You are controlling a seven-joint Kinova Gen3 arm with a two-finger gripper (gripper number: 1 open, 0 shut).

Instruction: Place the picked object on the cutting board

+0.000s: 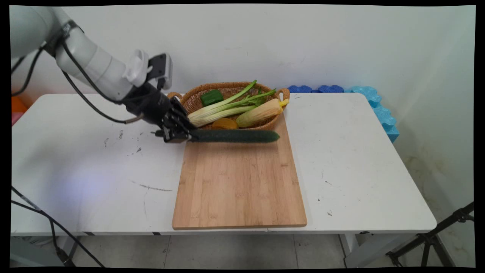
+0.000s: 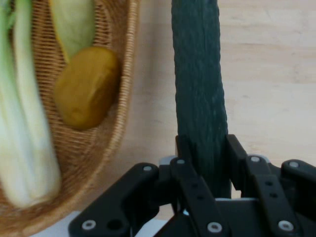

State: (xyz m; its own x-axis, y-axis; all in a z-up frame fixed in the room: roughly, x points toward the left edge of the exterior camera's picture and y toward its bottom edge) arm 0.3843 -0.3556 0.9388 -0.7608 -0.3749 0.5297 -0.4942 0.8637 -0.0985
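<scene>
Spanning most of the scene, a white table [image 1: 341, 159] carries a wooden cutting board [image 1: 238, 182]. At the board's far edge sits a wicker basket [image 1: 191, 99] with celery [image 1: 223, 110], corn [image 1: 261, 112], a green pepper [image 1: 211, 97] and what may be a potato [image 1: 224, 123]. My gripper [image 1: 181, 134] pinches one end of a dark cucumber [image 1: 235, 136], held level over the board's far edge, just beside the basket.

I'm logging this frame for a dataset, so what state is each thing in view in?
gripper: shut on the cucumber's end.
cucumber: held level over the cutting board's far edge, beside the basket.
cutting board: flat on the table, bare.
basket: upright, holding vegetables.
celery: lying across the basket.
corn: lying in the basket, husk on.
green pepper: in the basket.
</scene>
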